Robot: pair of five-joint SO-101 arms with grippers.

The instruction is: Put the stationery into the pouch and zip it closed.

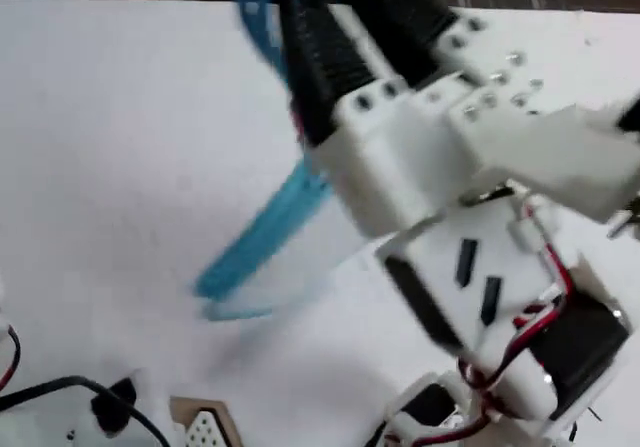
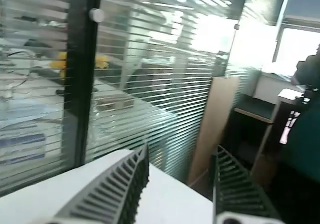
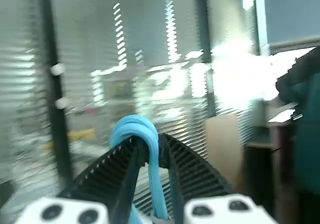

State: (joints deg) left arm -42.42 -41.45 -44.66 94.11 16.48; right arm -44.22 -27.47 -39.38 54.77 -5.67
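Blue loop (image 3: pixel 133 128), seemingly soft and light, hung pinched at its fold by the right gripper (image 3: pixel 150 145); left gripper (image 2: pixel 182 154) gaped empty.

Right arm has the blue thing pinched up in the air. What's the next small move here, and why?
Probably lower the right gripper so the blue item, likely the pouch, settles on the table. It dangles from the shut gripper with its lower end near the table, and the left gripper is open and holds nothing.
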